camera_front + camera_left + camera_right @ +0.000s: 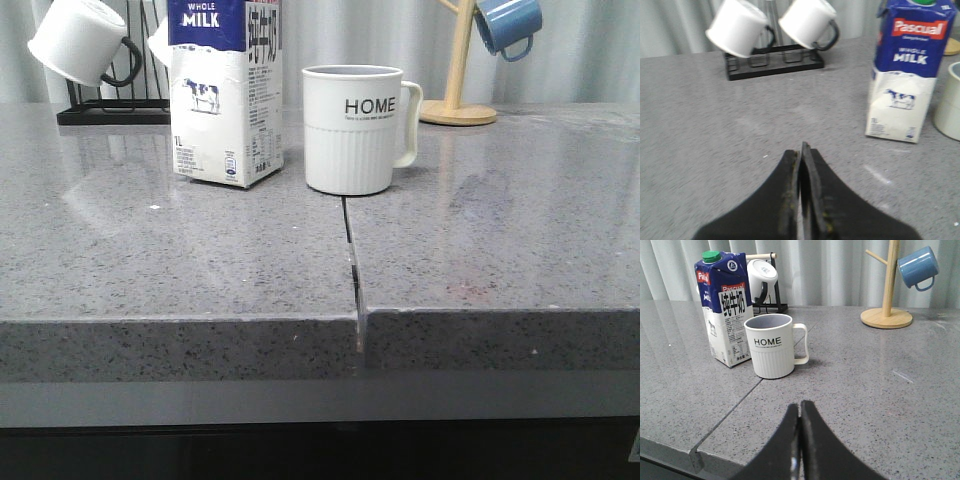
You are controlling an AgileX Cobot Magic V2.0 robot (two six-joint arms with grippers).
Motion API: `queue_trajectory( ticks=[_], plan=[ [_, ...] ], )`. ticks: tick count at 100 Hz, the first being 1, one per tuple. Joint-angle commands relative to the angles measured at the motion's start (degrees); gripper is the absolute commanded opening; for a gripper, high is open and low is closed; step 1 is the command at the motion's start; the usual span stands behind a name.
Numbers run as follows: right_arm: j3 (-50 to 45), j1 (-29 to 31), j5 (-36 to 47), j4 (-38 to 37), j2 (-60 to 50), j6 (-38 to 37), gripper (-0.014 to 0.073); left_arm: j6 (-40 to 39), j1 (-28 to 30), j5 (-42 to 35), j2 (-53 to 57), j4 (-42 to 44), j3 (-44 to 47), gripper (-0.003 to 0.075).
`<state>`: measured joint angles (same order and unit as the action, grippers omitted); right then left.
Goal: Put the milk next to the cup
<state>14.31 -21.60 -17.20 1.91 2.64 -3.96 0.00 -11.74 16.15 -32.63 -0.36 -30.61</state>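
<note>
Grey speckled stone makes up the worktop (150,260), split by a seam that runs out from under the cup toward the front edge. Taking the cup (352,130) as the landmark: the milk (227,95) stands upright just to its left, close but with a narrow gap showing, so the two seem set as a pair and the placing looks done. Behind the milk, further left of the cup, a black rack (774,62) holds two plain white mugs (740,26) tipped on their pegs, presumably to drain or store. Well behind the cup to its right, a wooden mug tree (887,300) carries a blue mug (917,268) tipped over a peg. Both arms sit back from the cup and touch nothing. Left gripper (801,167) has its fingers pressed together, holding nothing; right gripper (800,422) is likewise closed up and empty, which fits arms drawn clear so the carton stays undisturbed.
</note>
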Motion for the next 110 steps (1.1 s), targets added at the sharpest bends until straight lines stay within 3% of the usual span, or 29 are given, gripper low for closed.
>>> queue_trajectory(
  ticks=[1,23,74,93,110],
  plan=[
    [1.6,0.1,4.6,0.3,0.4,0.1,-0.0068,-0.8,2.5,-1.5,3.7,-0.7,-0.2,-0.0021],
    [1.6,0.1,4.6,0.3,0.4,0.1,-0.0068,-0.8,6.4,0.4,13.0,-0.7,3.4,-0.0021],
    [1.6,0.1,4.6,0.3,0.4,0.1,-0.0068,-0.8,6.8,0.3,25.8,2.4,13.2,-0.0021],
    [1.6,0.1,4.6,0.3,0.4,0.1,-0.0068,-0.8,6.9,-8.9,29.5,2.4,21.3,-0.0021],
    [1.6,0.1,4.6,0.3,0.4,0.1,-0.0068,-0.8,7.9,-10.1,34.9,1.5,27.3,-0.0021]
  ],
)
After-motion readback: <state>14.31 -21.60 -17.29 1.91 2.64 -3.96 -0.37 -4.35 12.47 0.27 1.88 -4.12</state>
